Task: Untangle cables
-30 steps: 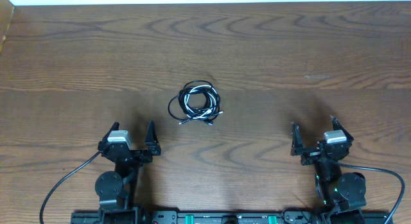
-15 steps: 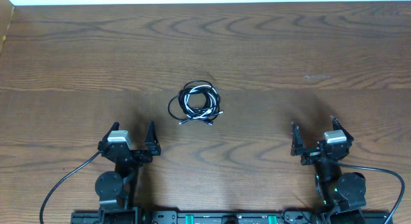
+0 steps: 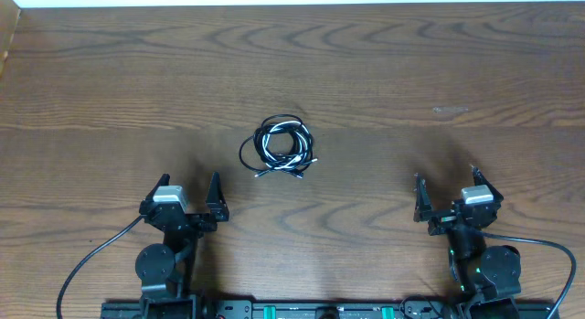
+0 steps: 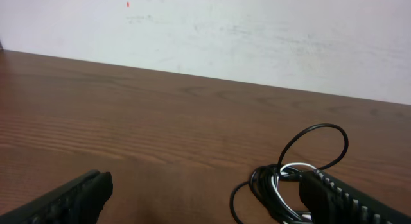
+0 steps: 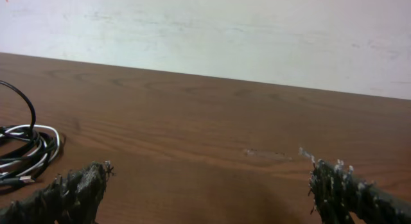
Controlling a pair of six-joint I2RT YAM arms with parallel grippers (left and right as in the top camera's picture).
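Note:
The cables lie coiled in one small tangled bundle near the table's middle: black cords wound with a white one, small plugs at the near side. The bundle also shows in the left wrist view, partly behind the right finger, and at the left edge of the right wrist view. My left gripper is open and empty, near and left of the bundle. My right gripper is open and empty, far right of the bundle. Neither touches the cables.
The wooden table ends at a pale wall along the far edge. A faint scuff mark sits at the right. Thick black arm wires trail at the near corners.

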